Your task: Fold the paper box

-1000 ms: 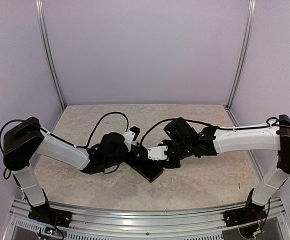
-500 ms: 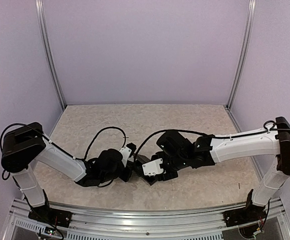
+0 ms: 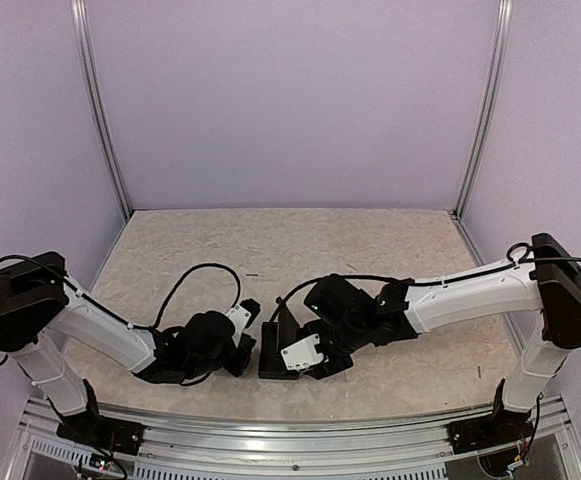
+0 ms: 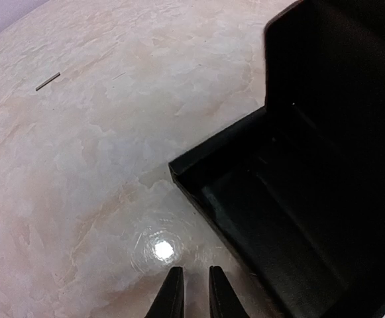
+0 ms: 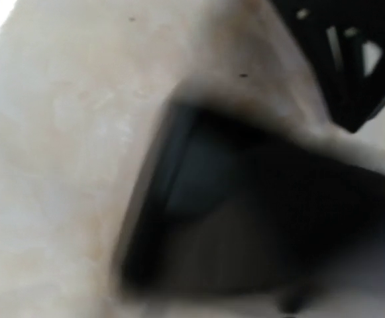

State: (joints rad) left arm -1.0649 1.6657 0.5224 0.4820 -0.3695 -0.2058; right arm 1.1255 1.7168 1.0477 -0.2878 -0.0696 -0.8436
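Observation:
The paper box (image 3: 273, 356) is a matte black open tray lying near the table's front edge, with one flap (image 3: 286, 318) standing up at its right side. The left wrist view shows its open inside and raised flap (image 4: 291, 218) at the right. My left gripper (image 3: 248, 348) sits just left of the box; its fingertips (image 4: 195, 270) stand a narrow gap apart over bare table, holding nothing. My right gripper (image 3: 292, 362) is right against the box's right side. Its wrist view is blurred: only a dark box shape (image 5: 245, 218) shows, and the fingers cannot be made out.
A thin short stick (image 3: 253, 274) lies on the marbled table (image 3: 370, 250) behind the arms. The aluminium rail (image 3: 290, 440) runs along the near edge, close to the box. Purple walls enclose the other three sides. A dark part of the left arm (image 5: 351, 59) shows beyond the box.
Both arms have drawn back toward the near edge and the box has come with them. The left fingers have parted a little and now stand beside the box.

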